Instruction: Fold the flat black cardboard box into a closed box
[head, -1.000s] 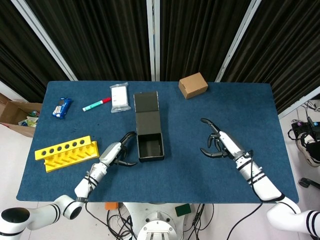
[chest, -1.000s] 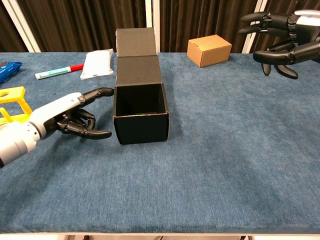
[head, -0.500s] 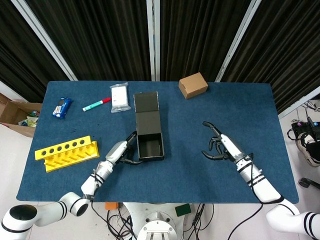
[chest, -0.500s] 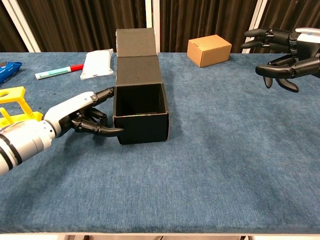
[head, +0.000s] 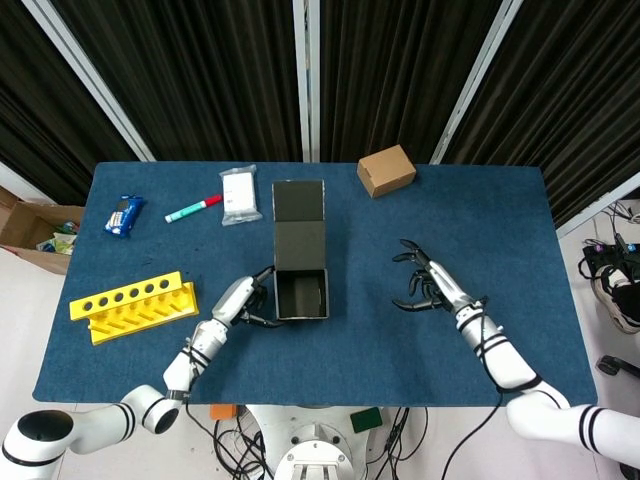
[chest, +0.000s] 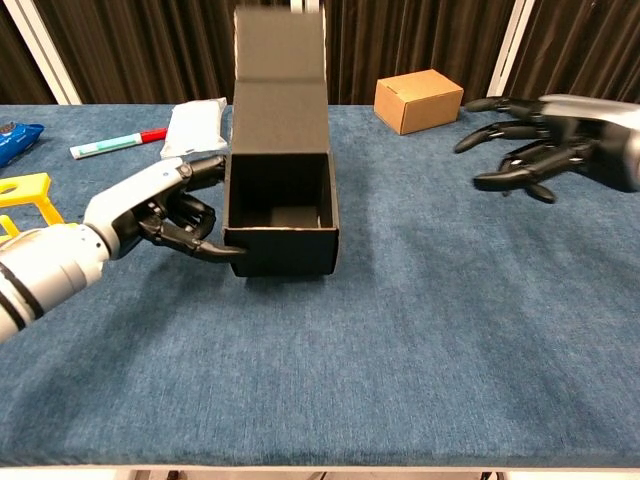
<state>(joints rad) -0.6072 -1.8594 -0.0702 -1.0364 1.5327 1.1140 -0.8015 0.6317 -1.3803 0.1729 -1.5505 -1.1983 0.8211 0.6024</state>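
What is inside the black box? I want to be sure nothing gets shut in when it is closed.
The black box looks empty: its bare dark floor shows in both views. The corner behind the front wall is hidden.

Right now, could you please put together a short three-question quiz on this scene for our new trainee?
1. True or false: the left robot hand touches the black box.
2. Which is the lid of the black box: A) shut, B) standing open, C) torn off?
3. What does the right robot hand hold?

Key:
1. True; its fingers lie against the box's left wall.
2. B.
3. Nothing; its fingers are spread above the table, apart from the box.
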